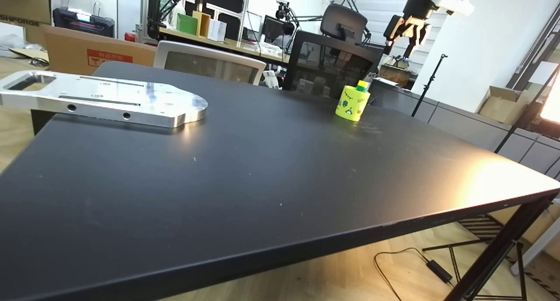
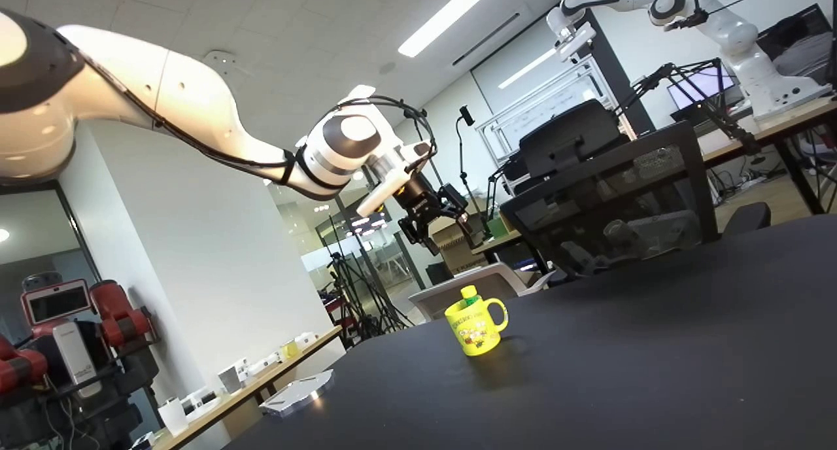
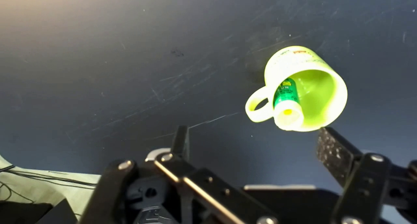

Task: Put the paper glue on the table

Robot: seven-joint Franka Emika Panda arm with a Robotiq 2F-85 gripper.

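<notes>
In an exterior view, my gripper [image 1: 397, 54] hangs high, jaws apart; in an exterior view, the paper glue [image 2: 470, 294] pokes out of the yellow cup [image 2: 475, 330] on the black table [image 2: 621, 365]; in my wrist view, the paper glue sits inside, by the handle [image 3: 260, 116].

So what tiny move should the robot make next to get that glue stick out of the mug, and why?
Probably a small shift to centre the open hand over the glue stick: the wrist view shows it off the hand's middle. Its yellow cap pokes above the mug, so likely graspable there.
</notes>
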